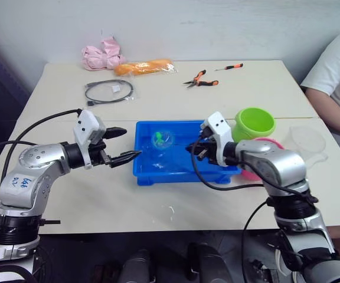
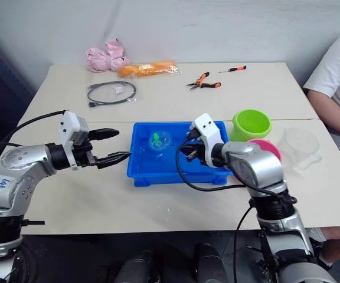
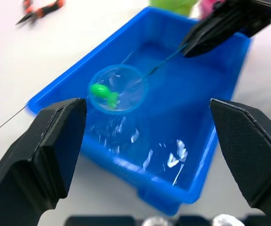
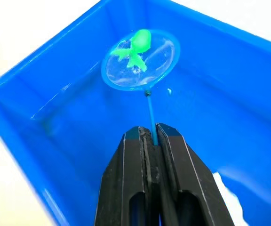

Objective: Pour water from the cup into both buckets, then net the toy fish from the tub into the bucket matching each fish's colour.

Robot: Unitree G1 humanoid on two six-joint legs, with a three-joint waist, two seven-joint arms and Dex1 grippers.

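1. Pinching the net's thin stick handle, the right gripper (image 4: pixel 150 134) has both black fingers pressed flat together w/ the stick caught between the tips, just above the blue tub (image 1: pixel 144 177).
2. From that grip the stick runs out to the net (image 4: pixel 140 60), a small blue-rimmed hoop w/ sheer mesh, held over the far-left part of the tub's inside. A green toy fish (image 4: pixel 136 49) lies in the mesh; whether the hoop is clear of the water I can't tell.
3. Handling, as a guess: net and fish look v. light, but the stick is thin and prob. flexes, and the mesh is shallow, so a quick swing or tilt could flick the slick little fish out. The hold is at the stick's end, far from the hoop, so small wrist moves swing the hoop widely; keep it level.
4. The left gripper (image 1: pixel 121 145) hovers beside the tub's left wall, fingers spread wide, holding nothing.
5. The lime green bucket (image 1: pixel 255 122) stands just behind the tub's right end, the fish's likely target by colour. The pink bucket (image 1: pixel 268 143) sits just beside it, partly hidden by the right arm.
6. The clear cup (image 1: pixel 307 143) stands to the right of the buckets, near a seated person's arm (image 1: pixel 329 112).
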